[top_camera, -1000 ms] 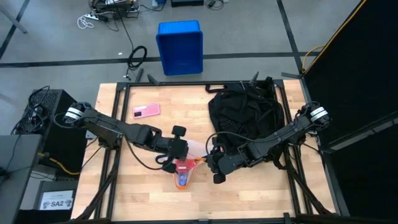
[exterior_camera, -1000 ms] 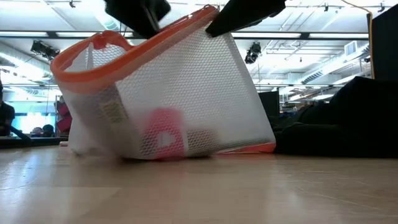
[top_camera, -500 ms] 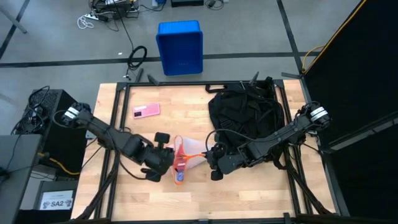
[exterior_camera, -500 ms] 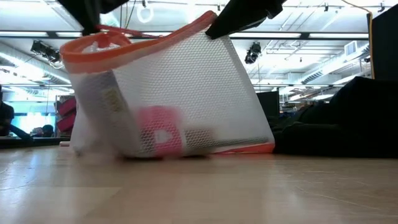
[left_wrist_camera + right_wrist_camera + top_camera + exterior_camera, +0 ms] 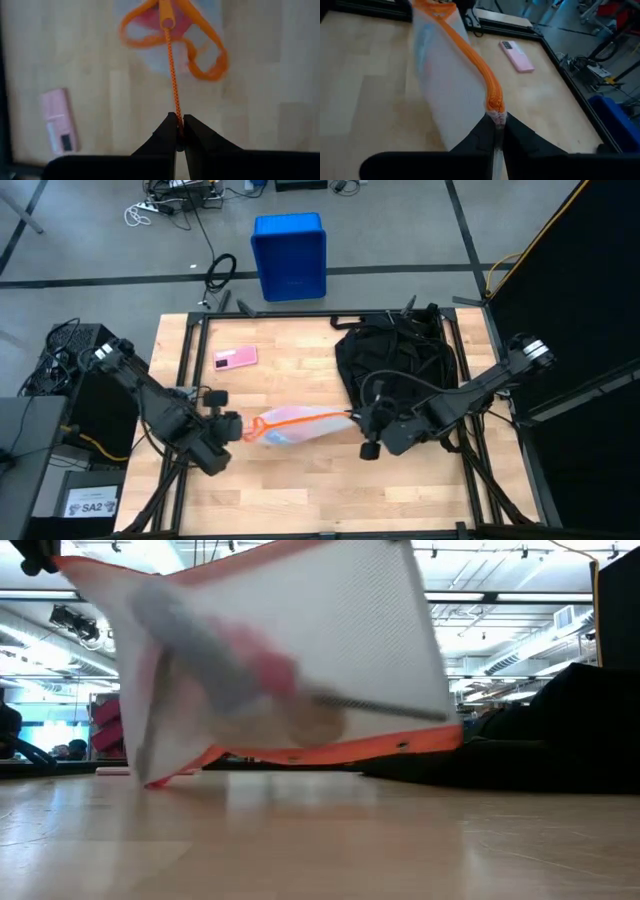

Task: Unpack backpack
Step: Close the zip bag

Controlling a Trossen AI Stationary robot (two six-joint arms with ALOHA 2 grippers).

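A white mesh pouch (image 5: 297, 425) with orange trim is stretched lengthwise between my two grippers near the table's middle; something pink shows inside it (image 5: 265, 655). My left gripper (image 5: 233, 430) is shut on an orange cord at the pouch's left end. My right gripper (image 5: 357, 420) is shut on the pouch's right end. The black backpack (image 5: 395, 360) lies slumped on the table's far right part, behind the right arm, and no gripper touches it. My left gripper pinches the thin orange cord (image 5: 176, 120) between its two fingertips, coming steeply down from the table's left. The cord runs taut from the fingers to the orange pull (image 5: 167, 20) at the pouch's end. My right gripper pinches the pouch's orange-trimmed corner (image 5: 495, 106) between its two fingers, coming level from the table's right. The pouch (image 5: 445, 75) stretches away from the fingers toward the left gripper. Most of it is held off the table; whether its low corner (image 5: 150, 780) touches the wood, I cannot tell.
A pink phone (image 5: 235, 358) lies flat on the table's far left part. A blue plastic crate (image 5: 290, 255) stands on the floor beyond the far edge. Bare wood shows along the near edge (image 5: 320, 490).
My left gripper has moved toward the table's left edge, drawing the orange cord taut. My right gripper has shifted a little toward the right. The pouch, which stood tilted on the table, has been pulled out lengthwise between them and raised.
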